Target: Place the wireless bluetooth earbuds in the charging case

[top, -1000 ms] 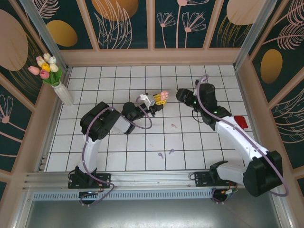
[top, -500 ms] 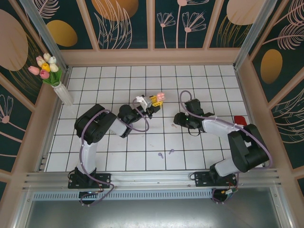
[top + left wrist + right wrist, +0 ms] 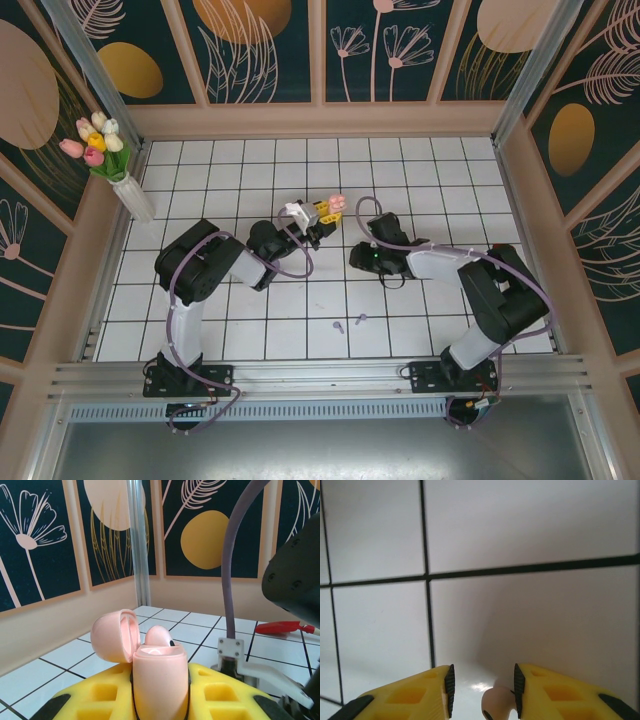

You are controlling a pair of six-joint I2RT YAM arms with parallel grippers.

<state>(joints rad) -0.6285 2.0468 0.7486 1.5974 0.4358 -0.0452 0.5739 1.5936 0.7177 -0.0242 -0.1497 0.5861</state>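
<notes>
my left pincer (image 3: 161, 692) and right pincer (image 3: 482, 690) are yellow, case (image 3: 159, 672) and earbud (image 3: 495, 705) pale pink, tabletop (image 3: 520, 525) white, black-gridded.

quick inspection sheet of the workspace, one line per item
surface: white tiled table, dark grid lines
job's things: pink case open, seated bud inside; loose pink bud on tile; two lilac buds on tile nearer the bases
clutter: red object on table
grippers: left tool shut on case; right tool open around loose pink bud
cables: purple cable loops at each wrist
surroundings: tulip vase in corner; painted panels
</notes>
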